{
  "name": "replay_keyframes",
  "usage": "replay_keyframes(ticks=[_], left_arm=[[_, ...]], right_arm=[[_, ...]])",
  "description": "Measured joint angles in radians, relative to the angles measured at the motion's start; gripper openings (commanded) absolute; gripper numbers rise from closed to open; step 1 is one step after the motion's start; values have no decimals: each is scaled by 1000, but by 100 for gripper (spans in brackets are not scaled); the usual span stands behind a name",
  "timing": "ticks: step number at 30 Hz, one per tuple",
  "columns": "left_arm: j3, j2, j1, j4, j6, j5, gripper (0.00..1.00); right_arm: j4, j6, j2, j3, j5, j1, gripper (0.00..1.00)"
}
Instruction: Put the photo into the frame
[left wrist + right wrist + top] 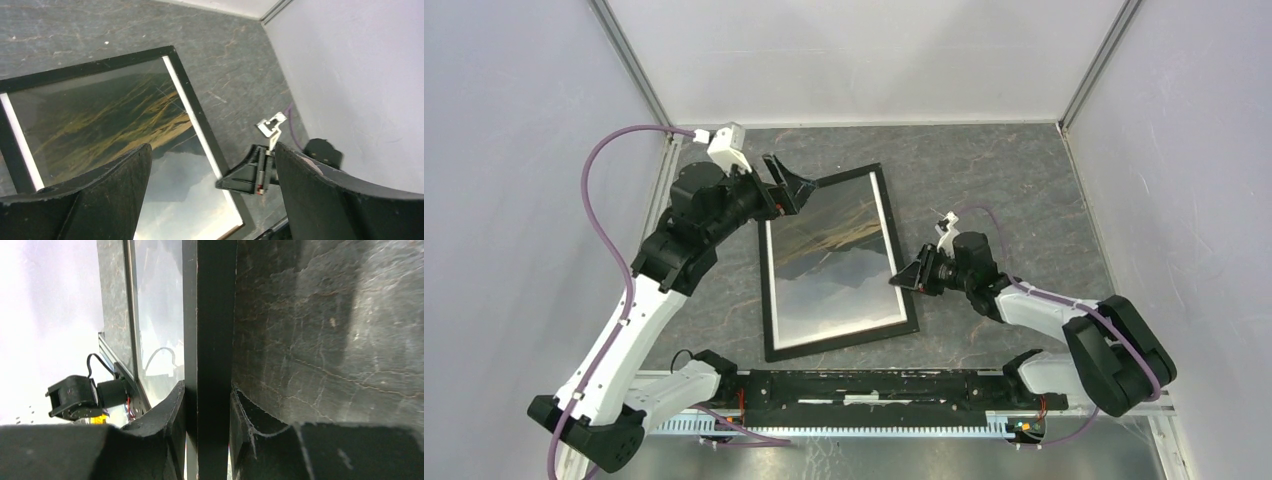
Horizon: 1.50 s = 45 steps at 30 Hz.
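On the dark grey, marbled tabletop [984,180] lies the large rectangular frame [844,341], its narrow black front rails and glossy pane facing up. The photo [829,270], a grey and ochre glossy picture with a white border, shows through the pane, so it appears to sit inside the frame already. Whether it is secured from behind is hidden.

The right gripper [907,277] is clamped narrowly on the frame's right-hand rail. Its wrist view shows the black rail pinched between both fingers, with pane on one side and tabletop on the other. The left gripper [792,190] hangs wide and empty high above the frame's far left part, touching nothing.

The main risk, as I judge it, is the one-sided hold. Lifting or dragging the frame by a single thin rail could let it pivot or slip between the fingers, and any tilt might loosen the photo if nothing behind it is fastened. The inner finger sits close to the pane, so a harder squeeze or a twist could load the glass. The wide left gripper could also knock the far corner if it descends off-line.
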Motion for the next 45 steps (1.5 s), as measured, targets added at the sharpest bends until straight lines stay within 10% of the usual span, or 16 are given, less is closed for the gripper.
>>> replay_keyframes(ticks=[37, 45], left_arm=[[-177, -16, -6, 47, 131, -107, 96], [-182, -29, -5, 64, 131, -106, 95]], right_arm=[[547, 322, 545, 160, 363, 442, 0], [545, 357, 638, 275, 494, 561, 14]])
